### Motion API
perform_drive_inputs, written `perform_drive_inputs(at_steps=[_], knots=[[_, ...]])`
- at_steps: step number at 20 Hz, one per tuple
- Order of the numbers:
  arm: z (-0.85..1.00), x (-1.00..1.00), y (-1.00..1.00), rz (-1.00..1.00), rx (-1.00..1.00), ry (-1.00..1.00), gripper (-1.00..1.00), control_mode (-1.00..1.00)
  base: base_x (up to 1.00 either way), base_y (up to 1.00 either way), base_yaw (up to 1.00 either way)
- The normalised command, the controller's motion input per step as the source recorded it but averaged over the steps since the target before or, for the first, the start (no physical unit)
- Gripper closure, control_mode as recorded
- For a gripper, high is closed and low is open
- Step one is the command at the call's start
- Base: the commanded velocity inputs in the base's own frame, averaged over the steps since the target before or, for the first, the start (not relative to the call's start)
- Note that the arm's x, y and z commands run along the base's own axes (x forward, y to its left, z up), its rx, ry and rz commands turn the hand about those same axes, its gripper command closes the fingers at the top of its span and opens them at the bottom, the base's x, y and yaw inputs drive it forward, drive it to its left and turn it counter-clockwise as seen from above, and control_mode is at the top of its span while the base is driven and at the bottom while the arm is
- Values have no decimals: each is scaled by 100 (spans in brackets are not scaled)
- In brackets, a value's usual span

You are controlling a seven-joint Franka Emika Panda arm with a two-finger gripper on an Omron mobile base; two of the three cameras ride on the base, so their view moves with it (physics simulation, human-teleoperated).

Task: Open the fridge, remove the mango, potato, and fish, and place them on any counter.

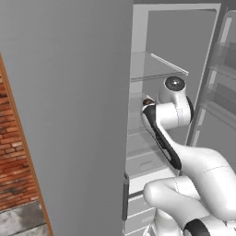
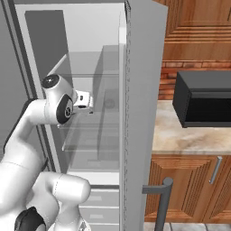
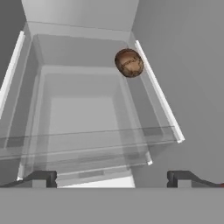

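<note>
Ahead, potato (image 3: 129, 62) beyond open gripper (image 3: 112, 178)

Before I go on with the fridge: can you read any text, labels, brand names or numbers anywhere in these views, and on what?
None: no readable text, label, brand, number or sign in any view.
The fridge door and its shelves are plain grey and white.
The potato carries no sticker.
The black microwave on the wall counter shows no lettering or digits on the faces in view.
</note>
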Motion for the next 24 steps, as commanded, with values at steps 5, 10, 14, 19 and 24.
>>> perform_drive_inputs(at_steps=[5,10,14,19,24], knots=[[-14,52,-25,7,-1,-15,-100,-100,0,0,0],[-17,47,-2,8,-1,-20,-100,-100,0,0,0],[-3,33,-8,2,-5,-12,-100,-100,0,0,0],[0,23,-11,0,-8,-3,-100,-100,0,0,0],[0,31,-4,0,-3,0,-100,-100,0,0,0]])
